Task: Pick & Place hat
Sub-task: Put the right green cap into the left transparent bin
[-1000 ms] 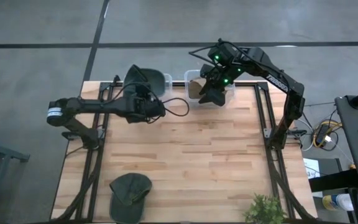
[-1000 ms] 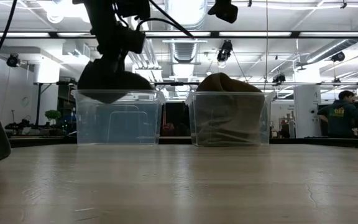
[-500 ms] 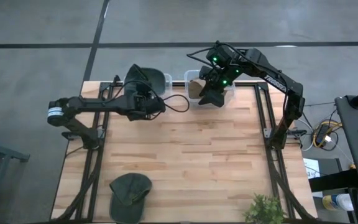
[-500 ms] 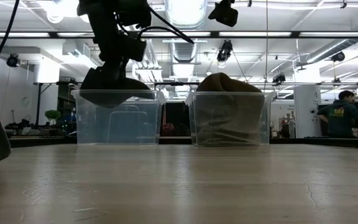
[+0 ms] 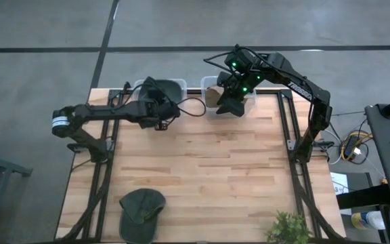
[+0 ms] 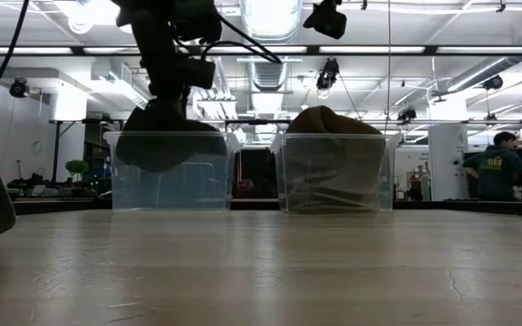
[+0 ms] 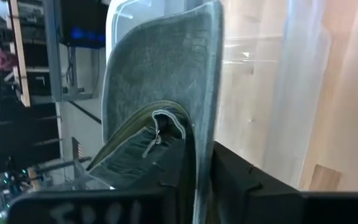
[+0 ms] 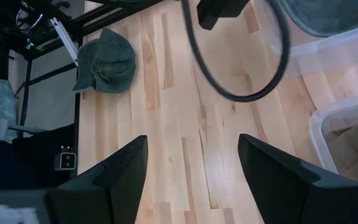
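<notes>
Hat [image 7: 160, 106] pinched in the left hand [image 5: 160, 108], hanging partly inside the clear bin [image 6: 170, 172]

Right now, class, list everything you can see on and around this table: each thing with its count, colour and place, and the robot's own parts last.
Hat in left tool: one, dark green, lowered into the left bin.
Hat on table: one, green, near front left edge.
Hat in right bin: one, brown, heaped above the rim.
Bins: two, clear plastic, side by side at the table's far edge.
Plant: one, green, front right corner.
Table: one, light wood planks.
Person: one, green top, in the room behind.
Left tool: shut on the dark green hat.
Right tool: open, above the right bin.
</notes>
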